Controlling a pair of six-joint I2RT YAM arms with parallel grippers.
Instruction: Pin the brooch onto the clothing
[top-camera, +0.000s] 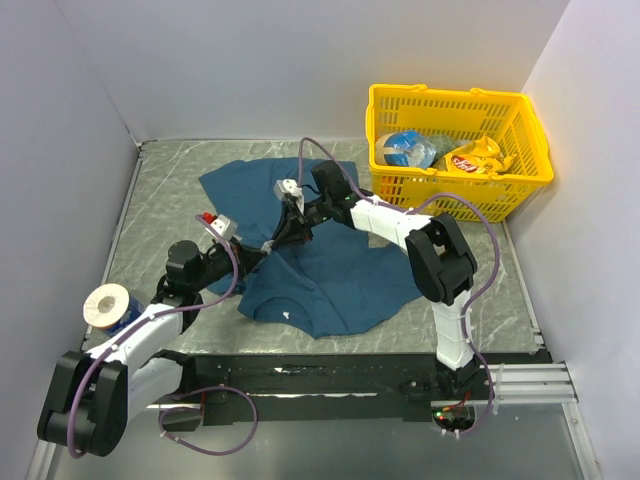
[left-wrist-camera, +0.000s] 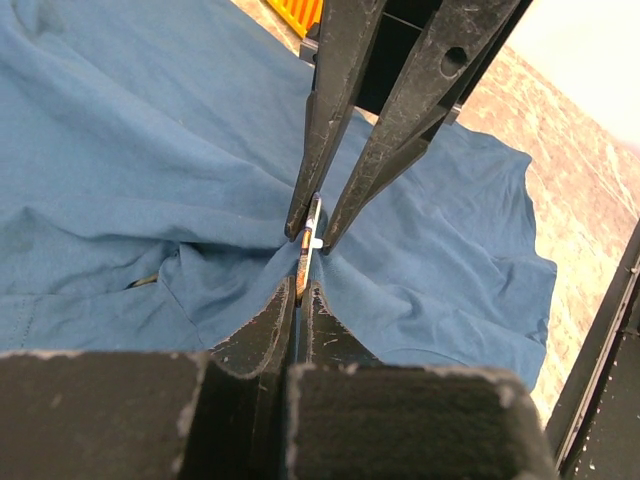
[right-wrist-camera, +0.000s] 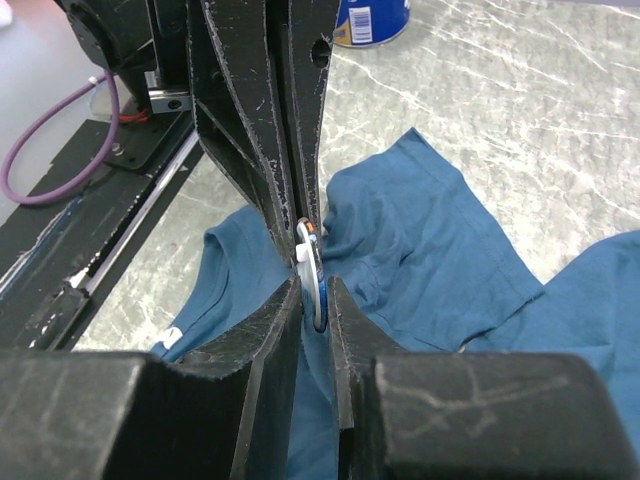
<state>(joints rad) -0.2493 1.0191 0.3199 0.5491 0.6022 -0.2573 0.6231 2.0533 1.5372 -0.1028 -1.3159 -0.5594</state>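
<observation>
left gripper (left-wrist-camera: 302, 290): fingers pinched onto the near end of the brooch (left-wrist-camera: 309, 240)
right gripper (right-wrist-camera: 314, 295): clamped on the same brooch from the opposite side
brooch: on edge, at a bunched fold of the shirt (left-wrist-camera: 120, 150)

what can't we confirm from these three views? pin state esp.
- Left wrist: the brooch shows edge-on only, pinched by the left hand and right hand; its face is hidden.
- Right wrist: fingers cover the brooch's lower part; whether the pin pierces the shirt cannot be told.
- Top external: both hands meet at the brooch, which shows only as a small pale spot.
</observation>
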